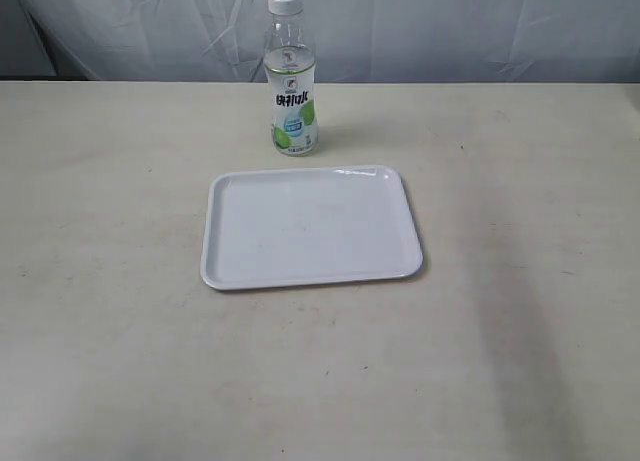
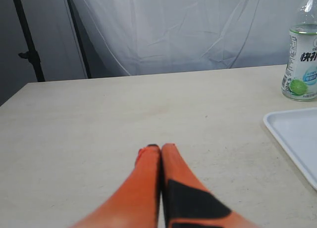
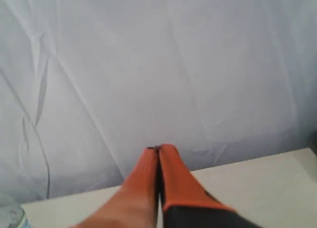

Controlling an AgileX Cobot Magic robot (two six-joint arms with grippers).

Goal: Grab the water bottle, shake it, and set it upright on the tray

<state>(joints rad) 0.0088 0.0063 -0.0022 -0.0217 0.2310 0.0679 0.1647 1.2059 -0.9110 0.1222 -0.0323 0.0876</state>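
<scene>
The water bottle (image 1: 290, 76) stands upright on the table just behind the white tray (image 1: 310, 226); it is clear, with a white cap and a lime picture on its label. The left wrist view shows the water bottle (image 2: 301, 55) and a corner of the tray (image 2: 292, 134) far from my left gripper (image 2: 159, 147), whose orange fingers are pressed together with nothing between them. My right gripper (image 3: 158, 149) is shut too and empty, pointing at the backdrop above the table. A sliver of the bottle (image 3: 11, 215) shows at that picture's edge. Neither gripper appears in the exterior view.
A wrinkled white cloth backdrop (image 1: 450, 26) hangs behind the table's far edge. A dark stand (image 2: 29, 40) rises beyond the table corner in the left wrist view. Beige tabletop (image 1: 520, 311) surrounds the tray on all sides.
</scene>
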